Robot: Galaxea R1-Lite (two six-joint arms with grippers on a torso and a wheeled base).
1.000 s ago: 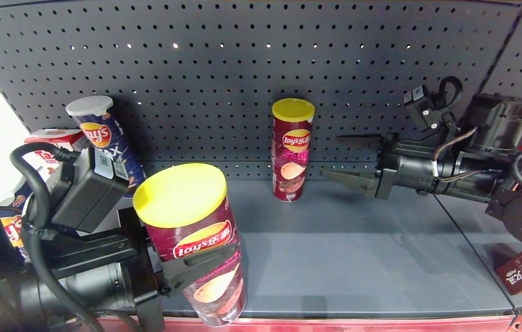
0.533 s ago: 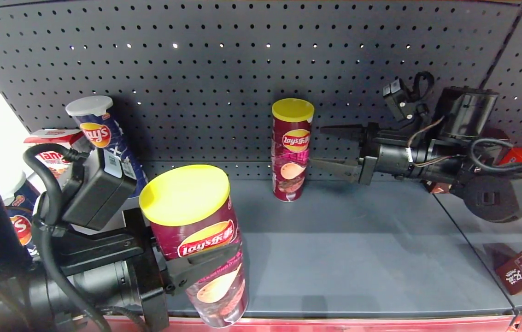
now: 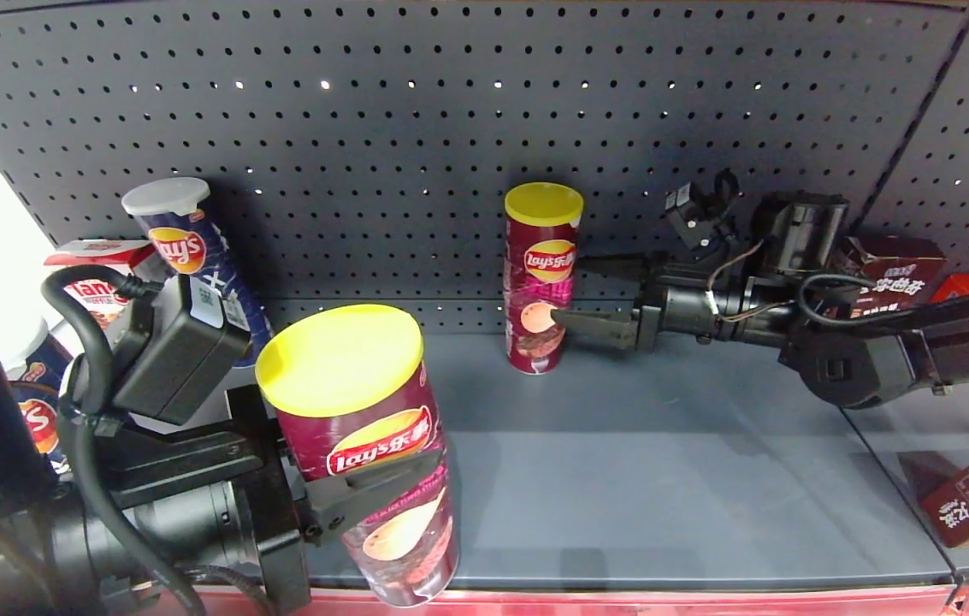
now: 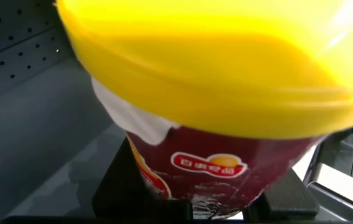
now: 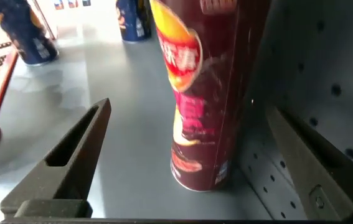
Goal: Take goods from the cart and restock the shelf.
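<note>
Left hand (image 3: 381,496) is clamping the held can (image 3: 347,411), a maroon chip tube with a yellow lid. It is gripping at mid-body, probably to leave the base free for setting down. The held can is sitting at the front edge of the shelf (image 3: 664,479), on the robot's left; whether its base is touching the shelf cannot be told. Its long axis is running near vertical, leaning slightly, with the lid pointing up and the label facing outward.

Right hand (image 3: 574,291) is reaching in from the right with jaws spread wide, one on each side of the standing can (image 3: 542,274) and not yet pressing it, judging by the right wrist view. The likely aim is to steady or reposition it. The standing can is standing upright at the back of the shelf, just beside the pegboard (image 3: 416,128), lid up, label facing front.

Blue can (image 3: 193,257) is standing upright near the pegboard at far left.
</note>
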